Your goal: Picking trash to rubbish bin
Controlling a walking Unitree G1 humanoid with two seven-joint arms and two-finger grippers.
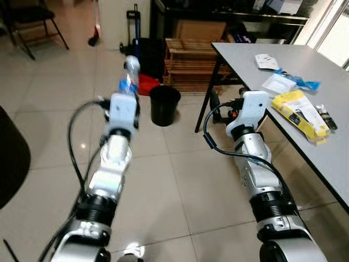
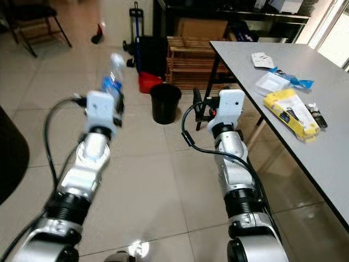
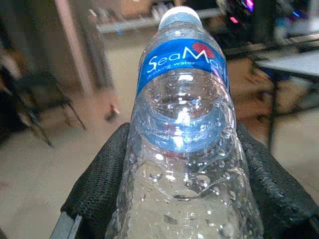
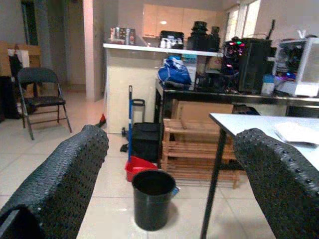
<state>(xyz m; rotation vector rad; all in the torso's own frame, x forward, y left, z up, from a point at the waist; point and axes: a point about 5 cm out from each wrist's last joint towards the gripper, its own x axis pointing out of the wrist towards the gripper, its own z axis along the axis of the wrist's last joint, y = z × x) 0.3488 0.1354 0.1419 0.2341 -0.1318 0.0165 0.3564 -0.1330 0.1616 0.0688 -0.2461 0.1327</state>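
I have the water bottle (image 3: 184, 149) pinched between the jaws of the left gripper (image 1: 128, 82), cap end pointing away from the wrist, held up in the air short of the black rubbish bin (image 1: 164, 105). The bin stands on the tiled floor just beside the leg of the tabletop (image 1: 305, 93), with a red dustpan (image 1: 147, 84) right behind it. My right gripper (image 4: 169, 164) carries nothing, jaws spread wide, and it is aimed at the bin too.

The step in hand, as I judge it, is carrying the bottle to the bin and dropping it in. To do that well I would walk closer until the bottle's body hangs over the bin's open mouth, not its rim, then tip the cap end down before releasing, since a light empty bottle could bounce off the edge. More wrappers (image 1: 297, 106) lie on the tabletop to the right of the bin.
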